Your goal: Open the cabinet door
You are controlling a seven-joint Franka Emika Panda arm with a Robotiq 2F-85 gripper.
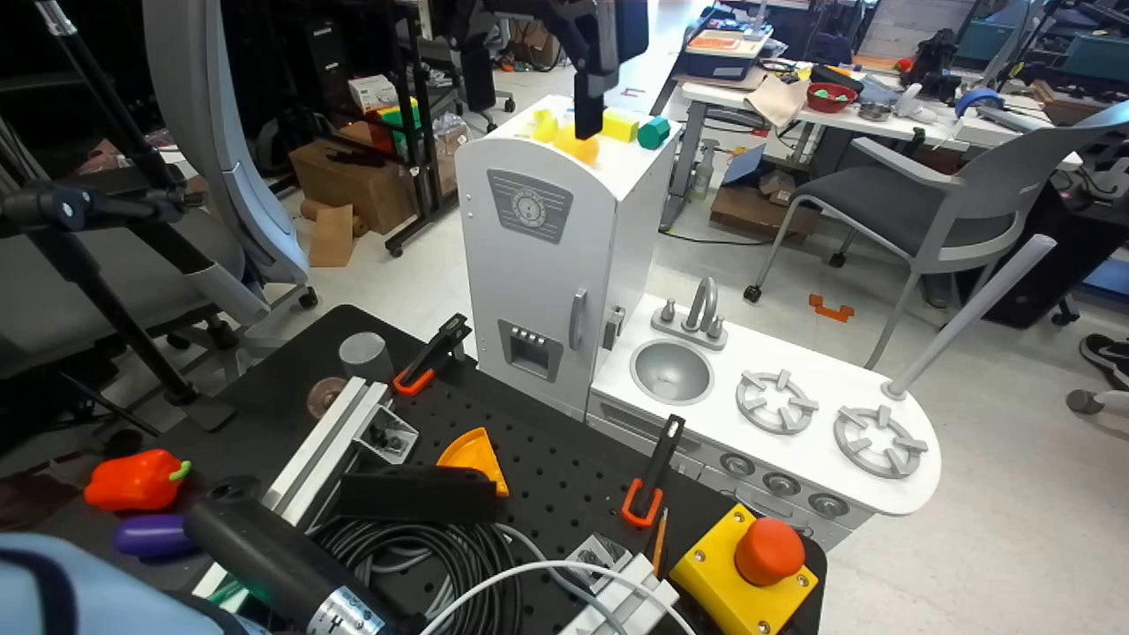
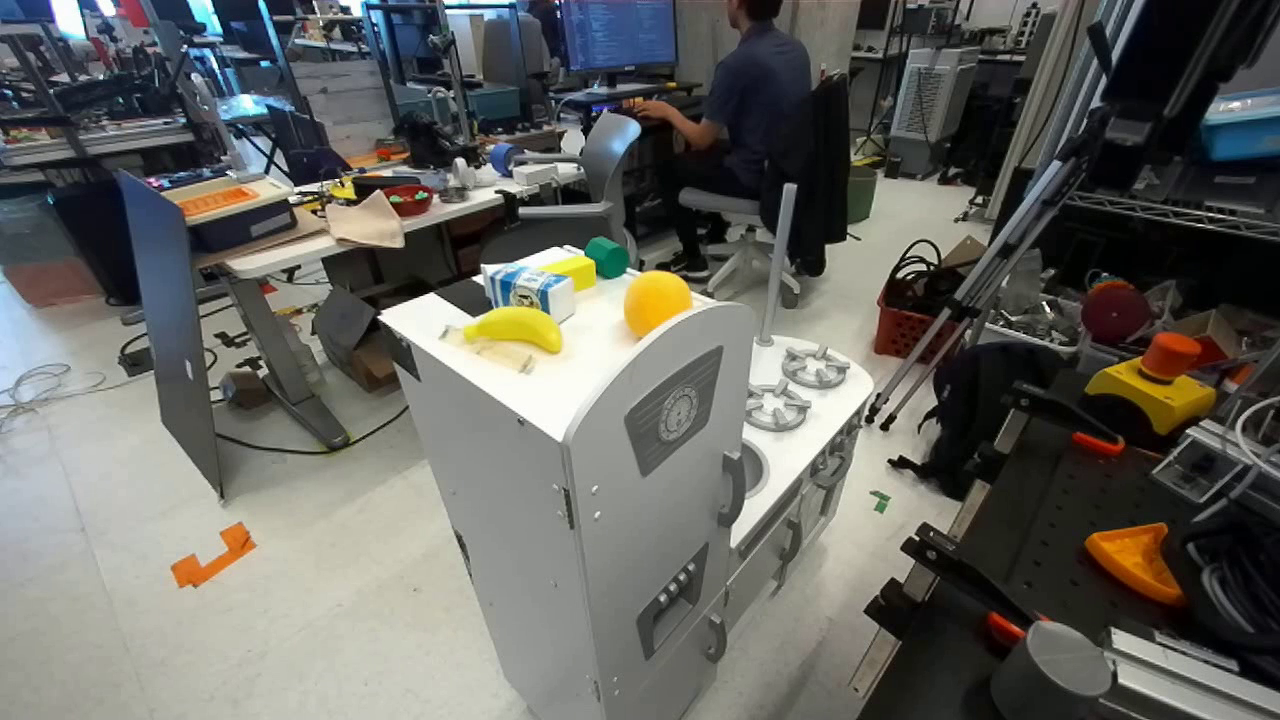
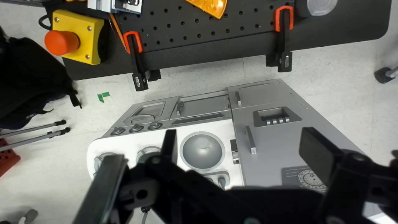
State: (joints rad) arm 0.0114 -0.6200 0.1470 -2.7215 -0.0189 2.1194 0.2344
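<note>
currently, cabinet door closed.

I see a pale grey cabinet door, its darker plaque thinly striped; yellow banana; blue-and-white carton.

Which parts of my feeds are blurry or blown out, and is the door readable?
Wrist view: fingers out of focus, the door beyond them sharper though partly covered, a small glint in the sink; in an exterior view, the tower's top is washed out by bright light; in both exterior views, the door reads clearly.
</note>
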